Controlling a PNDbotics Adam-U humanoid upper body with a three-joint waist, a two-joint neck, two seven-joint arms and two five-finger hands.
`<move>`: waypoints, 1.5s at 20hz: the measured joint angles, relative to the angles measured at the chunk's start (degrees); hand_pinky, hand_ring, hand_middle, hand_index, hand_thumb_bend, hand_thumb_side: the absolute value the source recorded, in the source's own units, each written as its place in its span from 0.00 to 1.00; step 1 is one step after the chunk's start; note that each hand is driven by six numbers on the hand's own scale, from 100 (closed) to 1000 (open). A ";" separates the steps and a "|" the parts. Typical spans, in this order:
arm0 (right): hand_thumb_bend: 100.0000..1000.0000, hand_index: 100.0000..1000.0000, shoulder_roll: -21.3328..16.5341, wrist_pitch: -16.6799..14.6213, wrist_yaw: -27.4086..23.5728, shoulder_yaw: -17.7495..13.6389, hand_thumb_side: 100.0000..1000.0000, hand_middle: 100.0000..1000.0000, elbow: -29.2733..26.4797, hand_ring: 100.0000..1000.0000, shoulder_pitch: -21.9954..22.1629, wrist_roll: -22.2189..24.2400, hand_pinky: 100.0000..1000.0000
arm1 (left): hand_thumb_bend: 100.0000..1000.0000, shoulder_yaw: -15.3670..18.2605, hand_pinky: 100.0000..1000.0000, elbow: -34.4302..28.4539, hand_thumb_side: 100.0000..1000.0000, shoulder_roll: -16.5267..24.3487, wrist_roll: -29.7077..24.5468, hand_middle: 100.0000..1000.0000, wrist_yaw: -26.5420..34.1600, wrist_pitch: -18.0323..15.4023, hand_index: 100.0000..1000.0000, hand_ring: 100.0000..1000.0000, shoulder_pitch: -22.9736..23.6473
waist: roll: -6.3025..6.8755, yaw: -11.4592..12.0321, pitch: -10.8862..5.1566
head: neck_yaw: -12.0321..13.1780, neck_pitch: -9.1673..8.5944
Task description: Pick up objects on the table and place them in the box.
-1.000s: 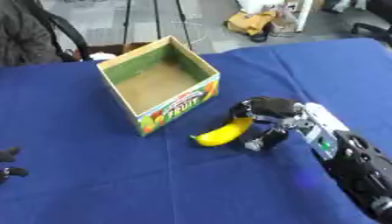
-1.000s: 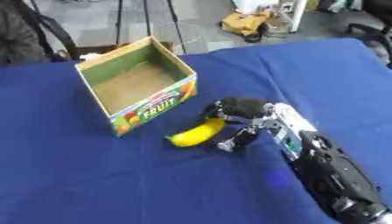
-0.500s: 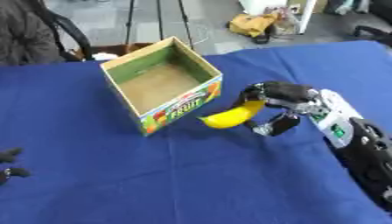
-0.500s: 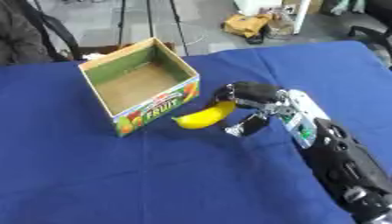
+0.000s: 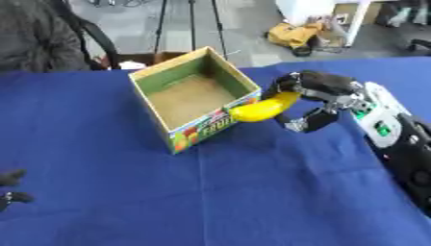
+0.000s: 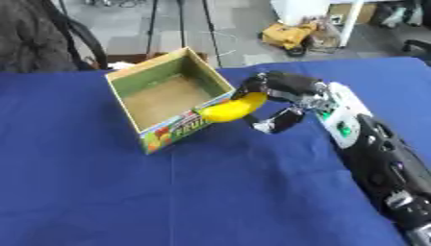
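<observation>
Left eye view, centre frame: banana [image 5: 262, 108] is held at its stem end by curled right hand [image 5: 324, 91], tip over box [image 5: 160, 118] rim. Light, soft, easily bruised; stem-end hold judged adequate. Left hand [image 5: 10, 187], lower left: fingers cannot be told

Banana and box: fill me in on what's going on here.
The robot's right hand has its fingers curled round a yellow banana and holds it off the blue table, with the free end at the near right rim of the open cardboard box. The banana is not yet inside, and the box looks empty. The left hand hovers idle at the lower left edge.
</observation>
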 measured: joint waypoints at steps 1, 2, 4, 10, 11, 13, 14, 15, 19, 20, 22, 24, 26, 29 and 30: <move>0.00 0.68 -0.37 -0.09 -0.02 -0.19 0.12 0.62 0.08 0.64 -0.13 -0.09 0.67 | 0.18 -0.44 0.44 0.00 1.00 0.00 -0.39 0.42 0.20 0.08 0.50 0.73 -0.35 | -0.23 1.11 0.05 | -0.38 -0.36; 0.00 0.68 -0.69 -0.22 -0.03 -0.38 0.11 0.62 0.25 0.64 -0.29 -0.22 0.67 | 0.18 -0.89 0.44 0.00 1.00 0.01 -0.82 0.42 0.47 0.14 0.50 0.73 -0.78 | -0.40 2.35 0.08 | -0.75 -0.77; 0.00 0.69 -1.18 -0.48 -0.03 -0.70 0.11 0.62 0.60 0.64 -0.36 -0.48 0.67 | 0.18 -1.81 0.44 -0.01 1.00 0.03 -1.68 0.42 0.94 0.29 0.50 0.73 -1.53 | -0.75 4.58 0.28 | -1.54 -1.77; 0.00 0.69 -2.02 -1.19 0.19 -1.19 0.11 0.63 1.10 0.65 -0.42 -1.19 0.67 | 0.18 -3.83 0.44 -0.26 1.00 0.03 -3.78 0.42 2.08 0.59 0.50 0.73 -3.44 | -1.26 9.16 1.86 | -4.46 -4.77; 0.00 0.69 -2.06 -1.28 0.41 -1.19 0.11 0.63 1.12 0.65 -0.49 -1.28 0.67 | 0.18 -4.12 0.44 -0.29 1.00 0.01 -4.05 0.42 2.28 0.66 0.50 0.73 -3.76 | -1.36 9.80 2.19 | -4.97 -5.29; 0.00 0.70 -2.06 -1.43 0.97 -1.19 0.12 0.64 1.34 0.66 -0.63 -1.43 0.67 | 0.17 -4.64 0.44 -0.36 1.00 -0.01 -4.62 0.42 2.49 0.81 0.50 0.73 -4.34 | -1.42 10.89 2.93 | -5.94 -6.23; 0.00 0.71 -2.06 -1.50 1.26 -1.19 0.10 0.64 1.47 0.66 -0.64 -1.50 0.68 | 0.17 -4.83 0.44 -0.42 1.00 -0.04 -4.85 0.42 2.59 0.85 0.50 0.73 -4.53 | -1.41 11.12 3.19 | -6.39 -6.62; 0.00 0.71 -2.06 -1.54 1.58 -1.20 0.12 0.64 1.60 0.67 -0.65 -1.54 0.68 | 0.17 -5.06 0.44 -0.45 1.00 -0.07 -5.09 0.42 2.66 0.90 0.50 0.73 -4.73 | -1.37 11.26 3.35 | -6.83 -6.95; 0.00 0.73 -2.06 -1.81 2.73 -1.48 0.11 0.65 2.27 0.67 -0.91 -1.81 0.68 | 0.17 -5.56 0.44 -0.59 1.00 -0.10 -5.72 0.42 2.78 0.99 0.50 0.74 -4.93 | -1.32 11.56 3.71 | -8.21 -7.94; 0.00 0.74 -2.07 -1.95 2.96 -1.60 0.11 0.65 2.48 0.67 -1.01 -1.95 0.68 | 0.17 -5.69 0.44 -0.59 1.00 -0.12 -5.81 0.42 2.78 1.03 0.50 0.74 -4.95 | -1.33 11.60 3.73 | -8.47 -8.11; 0.00 0.79 -2.10 -2.25 3.33 -1.78 0.11 0.73 2.88 0.72 -1.32 -2.25 0.70 | 0.17 -5.71 0.44 -0.59 1.00 -0.36 -5.90 0.42 2.78 1.09 0.50 0.74 -4.95 | -1.39 11.60 3.77 | -8.85 -8.50; 0.00 0.82 -2.21 -2.53 3.53 -1.92 0.11 0.80 3.19 0.77 -1.38 -2.56 0.72 | 0.17 -5.72 0.44 -0.59 1.00 -0.53 -5.95 0.42 2.78 1.15 0.50 0.74 -4.95 | -1.40 11.54 3.87 | -9.12 -8.67; 0.00 0.85 -2.46 -2.70 3.55 -1.93 0.11 0.84 3.36 0.79 -1.39 -2.78 0.73 | 0.17 -5.72 0.44 -0.59 1.00 -0.53 -6.01 0.42 2.78 1.21 0.50 0.74 -4.99 | -1.42 11.46 3.92 | -9.29 -8.92; 0.00 0.83 -2.50 -2.75 3.53 -1.95 0.11 0.78 3.55 0.76 -1.40 -2.86 0.71 | 0.17 -5.72 0.44 -0.59 1.00 -0.54 -6.09 0.42 2.77 1.29 0.50 0.74 -5.10 | -1.42 10.99 3.92 | -9.43 -9.06; 0.00 0.82 -2.50 -2.80 3.46 -1.95 0.11 0.78 3.54 0.76 -1.40 -2.91 0.71 | 0.17 -5.72 0.44 -0.59 1.00 -0.54 -6.10 0.42 2.76 1.30 0.50 0.74 -5.10 | -1.41 10.70 3.92 | -9.43 -9.06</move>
